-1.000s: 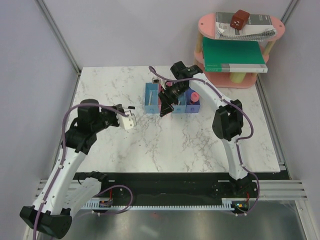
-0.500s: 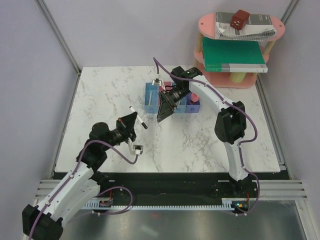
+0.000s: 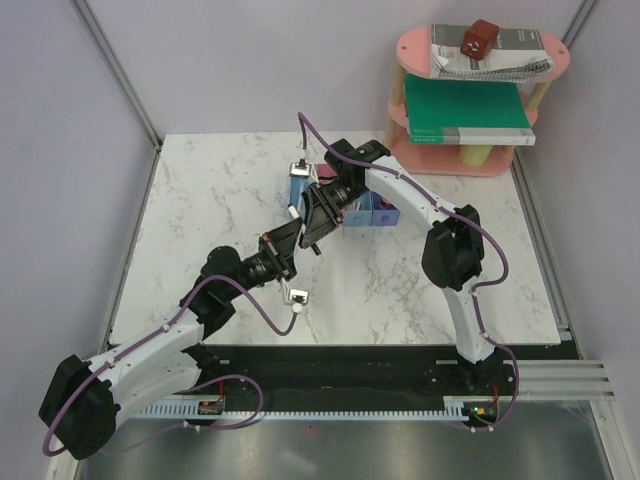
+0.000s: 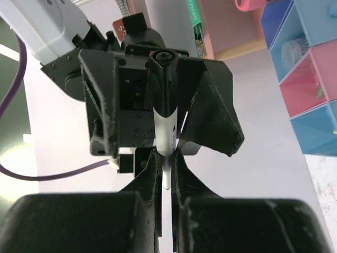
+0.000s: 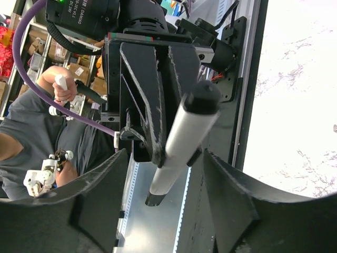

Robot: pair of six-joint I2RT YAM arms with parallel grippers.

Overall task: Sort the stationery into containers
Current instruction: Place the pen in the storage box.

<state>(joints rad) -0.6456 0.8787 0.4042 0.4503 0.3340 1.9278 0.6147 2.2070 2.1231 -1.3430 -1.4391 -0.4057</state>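
The black pen (image 4: pixel 164 113), white-barrelled with black ends, is held in the air over the table's middle. My left gripper (image 4: pixel 166 168) is shut on its middle. My right gripper (image 5: pixel 171 211) is open, and one end of the pen sits between its spread fingers (image 5: pixel 95 205) without touching them. In the top view the two grippers meet nose to nose, the left one (image 3: pixel 288 243) and the right one (image 3: pixel 310 222). The joined row of bins (image 4: pixel 310 79) is just behind, and shows in the top view (image 3: pixel 358 213) partly hidden by the right arm. A pink cylinder (image 4: pixel 247 4) shows by the dark blue bin.
A pink two-tier oval shelf (image 3: pixel 480 50) stands at the back right with a green book (image 3: pixel 465 108), a folded newspaper (image 3: pixel 490 62) and a brown block (image 3: pixel 478 38). The marble table's front edge (image 3: pixel 340 343) lies near the arm bases.
My left arm has swung right and forward with the pen. My right gripper has turned left to face it, and the pen's far end now lies between its open jaws.
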